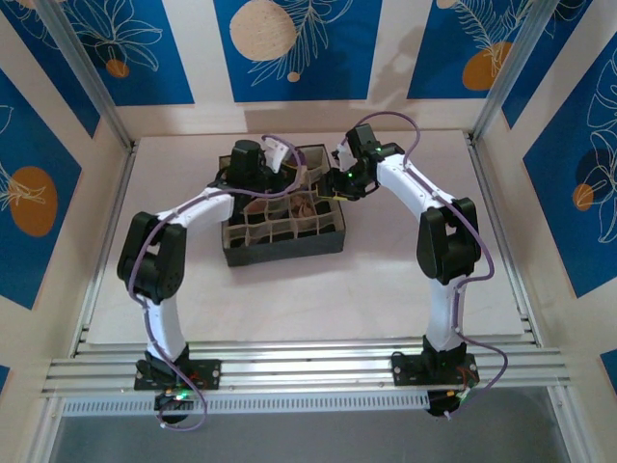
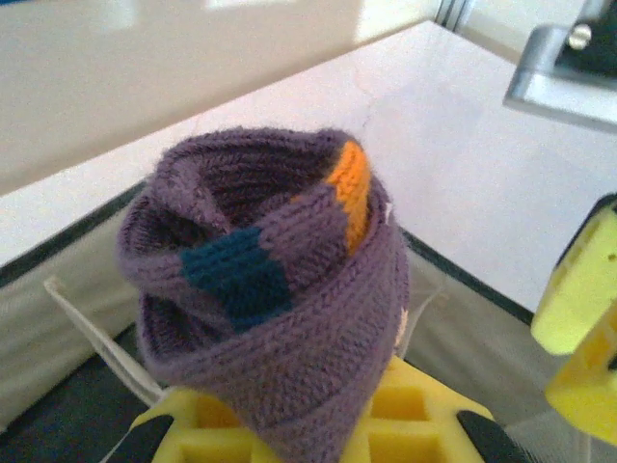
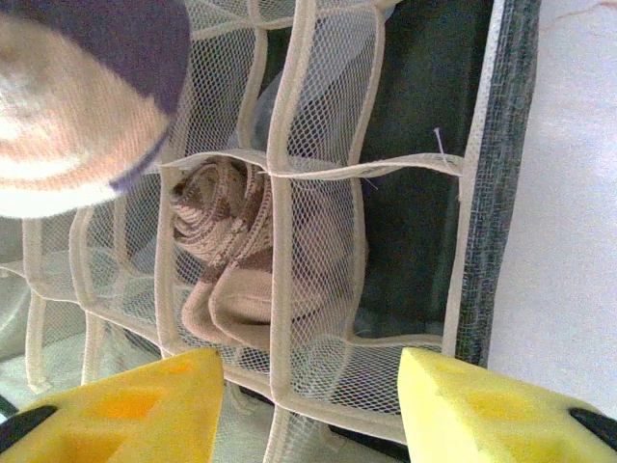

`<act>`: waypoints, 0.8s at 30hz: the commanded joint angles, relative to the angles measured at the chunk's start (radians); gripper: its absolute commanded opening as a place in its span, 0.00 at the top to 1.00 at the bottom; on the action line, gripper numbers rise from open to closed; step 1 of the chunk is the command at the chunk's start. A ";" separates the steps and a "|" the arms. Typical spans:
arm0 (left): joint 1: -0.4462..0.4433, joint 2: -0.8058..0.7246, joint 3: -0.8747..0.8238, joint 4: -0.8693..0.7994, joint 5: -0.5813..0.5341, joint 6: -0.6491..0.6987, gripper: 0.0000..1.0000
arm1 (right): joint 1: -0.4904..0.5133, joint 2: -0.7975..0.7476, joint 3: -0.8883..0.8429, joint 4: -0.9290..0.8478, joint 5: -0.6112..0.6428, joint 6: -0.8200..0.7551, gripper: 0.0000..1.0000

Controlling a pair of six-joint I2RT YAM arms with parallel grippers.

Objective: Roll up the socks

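Purple knit, rolled: the purple sock [image 2: 260,318] sits clamped in our left gripper [image 2: 318,439] above the box [image 1: 284,249]. One cell holds the brown checkered sock [image 3: 231,260], rolled; right gripper [image 3: 313,405] gapes empty. We judge stowing remains.

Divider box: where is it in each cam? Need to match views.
Top external: divider box mid-table, toward the back.
Left wrist: its wall lower left, behind the purple sock.
Right wrist: mesh cells centre, dark wall at right.
Shared landmark: white table beside it.
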 commanded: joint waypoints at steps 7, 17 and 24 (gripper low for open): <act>0.005 0.102 0.010 0.235 0.027 -0.028 1.00 | -0.029 -0.041 -0.004 -0.073 0.020 -0.017 0.49; 0.003 0.171 0.004 0.340 0.053 -0.058 1.00 | -0.039 -0.063 -0.004 -0.072 0.003 -0.016 0.48; -0.011 0.191 0.001 0.358 0.050 -0.059 1.00 | -0.046 -0.102 -0.011 -0.052 -0.048 -0.004 0.49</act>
